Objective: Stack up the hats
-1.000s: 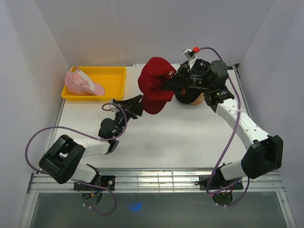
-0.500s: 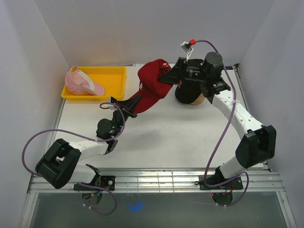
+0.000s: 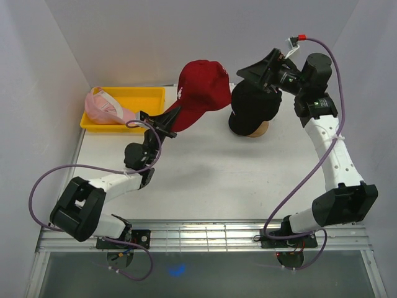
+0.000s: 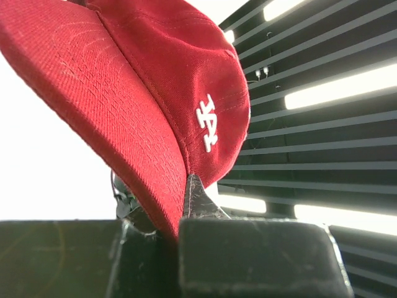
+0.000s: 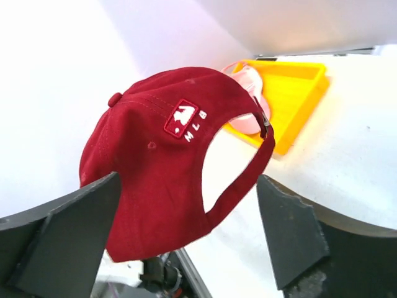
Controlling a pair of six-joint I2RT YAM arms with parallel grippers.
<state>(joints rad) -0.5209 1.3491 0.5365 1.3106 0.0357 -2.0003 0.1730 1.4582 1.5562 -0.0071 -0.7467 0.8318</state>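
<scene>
A dark red hat (image 3: 201, 90) hangs in the air over the back of the table, and my left gripper (image 3: 169, 119) is shut on its brim. In the left wrist view the brim (image 4: 133, 155) runs down between the jaws of that gripper (image 4: 180, 208). My right gripper (image 3: 257, 67) stands open just right of the red hat, above a black hat (image 3: 251, 102) that sits on a wooden stand (image 3: 259, 131). Its view shows the red hat's back (image 5: 155, 161) ahead of wide-apart fingers (image 5: 68, 230), untouched. A pink hat (image 3: 105, 108) lies in the tray.
A yellow tray (image 3: 146, 99) sits at the back left, and the right wrist view shows it too (image 5: 298, 93) with the pink hat (image 5: 248, 77) in it. White walls close in the table at the back and both sides.
My right gripper opened, let go of the red hat and pulled back to the right. My left gripper closed on the brim and raised the hat, turning it.
</scene>
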